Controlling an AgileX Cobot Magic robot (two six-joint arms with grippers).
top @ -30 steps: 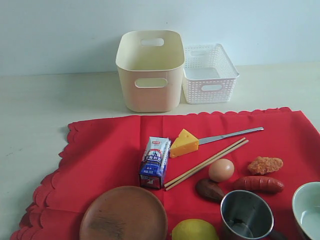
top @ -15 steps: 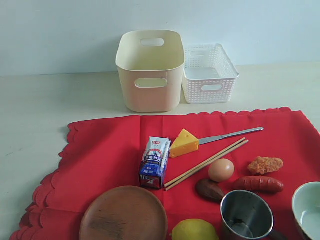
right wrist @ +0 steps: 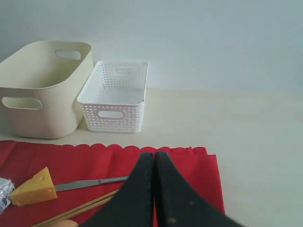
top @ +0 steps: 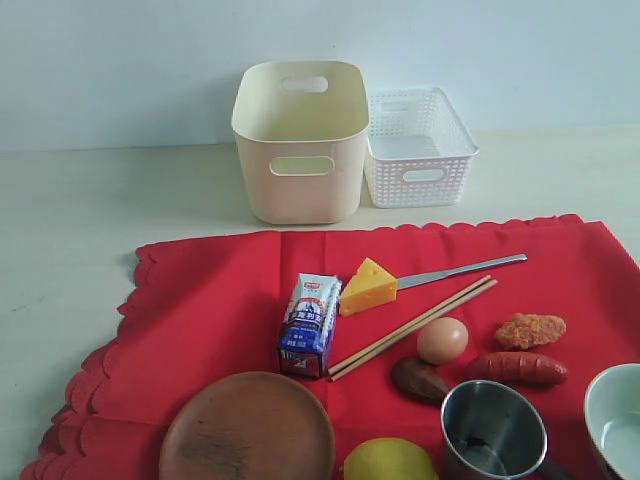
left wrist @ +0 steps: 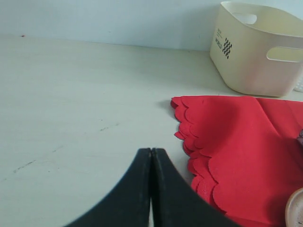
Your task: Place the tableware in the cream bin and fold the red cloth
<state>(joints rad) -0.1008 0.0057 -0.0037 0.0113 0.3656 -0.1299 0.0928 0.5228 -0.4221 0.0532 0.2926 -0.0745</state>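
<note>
The red cloth (top: 220,300) lies flat on the table. On it are a brown wooden plate (top: 247,428), steel cup (top: 493,432), pale bowl (top: 615,418), silver knife (top: 460,271), chopsticks (top: 412,327) and dark wooden spoon (top: 418,380). The cream bin (top: 300,140) stands behind the cloth. Neither arm shows in the exterior view. My left gripper (left wrist: 151,150) is shut and empty over bare table beside the cloth's scalloped corner (left wrist: 189,137). My right gripper (right wrist: 154,153) is shut and empty high on the near side, well short of the knife (right wrist: 90,183) and chopsticks (right wrist: 75,210).
A white lattice basket (top: 418,145) stands right of the cream bin. Toy foods lie among the tableware: cheese (top: 367,287), egg (top: 442,340), sausage (top: 517,368), nugget (top: 530,330), lemon (top: 390,460). A milk carton (top: 309,325) lies left of the cheese.
</note>
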